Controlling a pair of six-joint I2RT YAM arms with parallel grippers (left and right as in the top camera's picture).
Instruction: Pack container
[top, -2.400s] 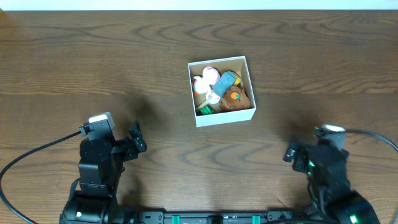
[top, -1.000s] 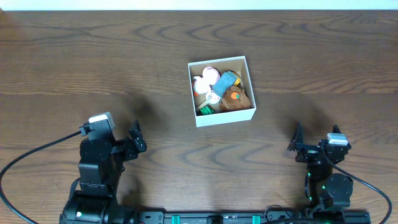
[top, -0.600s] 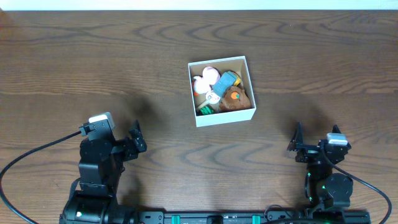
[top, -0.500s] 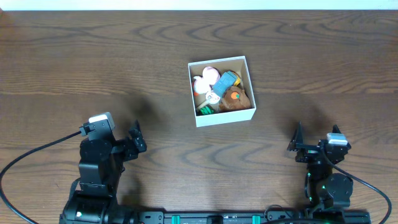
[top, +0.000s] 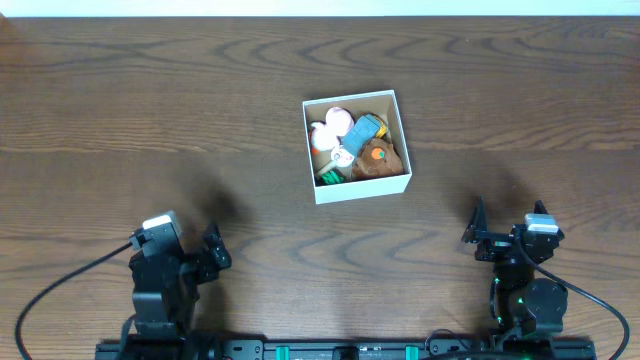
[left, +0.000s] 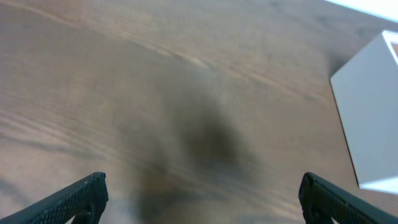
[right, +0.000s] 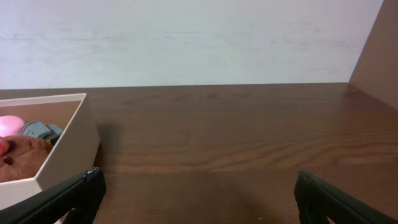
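Observation:
The container (top: 361, 189), a square white box with a brown inside, stands at the table's middle. It holds several small toys: a brown plush (top: 378, 158), a pink and white one (top: 327, 132) and a blue one (top: 364, 128). Its white wall shows at the right of the left wrist view (left: 372, 118) and its corner at the left of the right wrist view (right: 59, 163). My left gripper (top: 213, 250) is open and empty at the front left, far from the box. My right gripper (top: 478, 232) is open and empty at the front right.
The dark wooden table (top: 150, 100) has a pale wall behind it (right: 186, 37). A black cable (top: 60, 290) runs from the left arm to the front left edge.
The left arm has drawn back toward the front edge. The right arm settled back earlier and has been still over the last second. The box and toys have not moved.

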